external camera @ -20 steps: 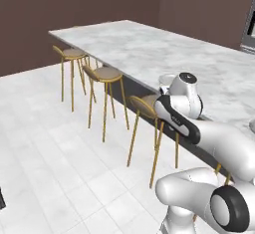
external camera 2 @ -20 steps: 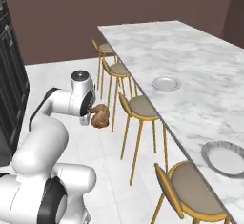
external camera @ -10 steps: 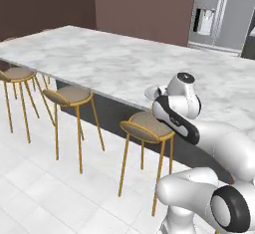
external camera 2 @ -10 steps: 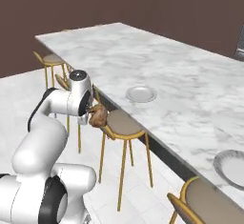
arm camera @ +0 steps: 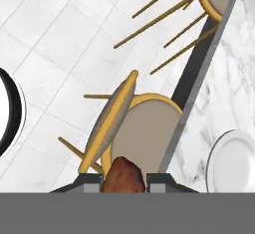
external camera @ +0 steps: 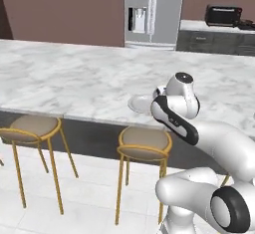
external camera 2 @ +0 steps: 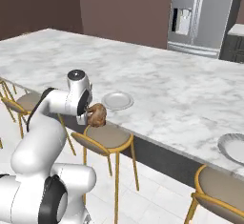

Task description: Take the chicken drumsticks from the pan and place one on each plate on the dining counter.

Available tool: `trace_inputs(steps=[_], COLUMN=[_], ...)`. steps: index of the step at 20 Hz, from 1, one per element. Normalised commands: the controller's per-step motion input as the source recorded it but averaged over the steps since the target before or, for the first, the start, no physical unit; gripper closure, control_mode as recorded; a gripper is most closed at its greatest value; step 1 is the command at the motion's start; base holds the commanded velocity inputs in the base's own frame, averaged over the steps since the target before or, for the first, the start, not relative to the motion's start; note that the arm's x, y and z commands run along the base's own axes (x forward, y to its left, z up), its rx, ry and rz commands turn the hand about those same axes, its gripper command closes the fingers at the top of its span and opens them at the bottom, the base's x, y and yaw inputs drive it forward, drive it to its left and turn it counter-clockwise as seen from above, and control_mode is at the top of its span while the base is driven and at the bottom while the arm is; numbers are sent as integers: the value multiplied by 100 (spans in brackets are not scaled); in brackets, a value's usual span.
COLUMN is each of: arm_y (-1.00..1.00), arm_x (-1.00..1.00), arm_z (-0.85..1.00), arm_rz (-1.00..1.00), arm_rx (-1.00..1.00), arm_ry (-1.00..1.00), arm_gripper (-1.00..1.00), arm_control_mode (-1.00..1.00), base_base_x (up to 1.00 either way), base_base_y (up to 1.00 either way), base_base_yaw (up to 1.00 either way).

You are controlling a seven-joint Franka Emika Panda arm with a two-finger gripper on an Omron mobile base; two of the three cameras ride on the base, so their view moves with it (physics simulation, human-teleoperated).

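drumstick lower end hidden (between fingertips), far plate cut off

Brown walls, white tiled floor — gold-legged stools, steel fridge.

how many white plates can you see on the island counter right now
2. One plate lies near the counter edge just beyond the gripper, which holds a drumstick. A second plate sits at the right base view's right edge, cut off. Others may lie outside the views.
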Motion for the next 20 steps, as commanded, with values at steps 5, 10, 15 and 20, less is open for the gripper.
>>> trace_inputs(steps=[5, 10, 15, 20], arm_y=[0, 0, 0, 0], arm_x=[0, 0, 0, 0], arm_z=[0, 0, 0, 0], arm_rz=[0, 0, 0, 0], arm_rx=[0, 0, 0, 0], arm_ry=[0, 0, 0, 0], arm_gripper=[100, 100, 100, 100], arm_control_mode=[100, 100, 100, 100], base_base_x=[58, 58, 54, 46], base_base_y=[57, 56, 32, 25], base_base_yaw=[-57, -37, -18, -14])
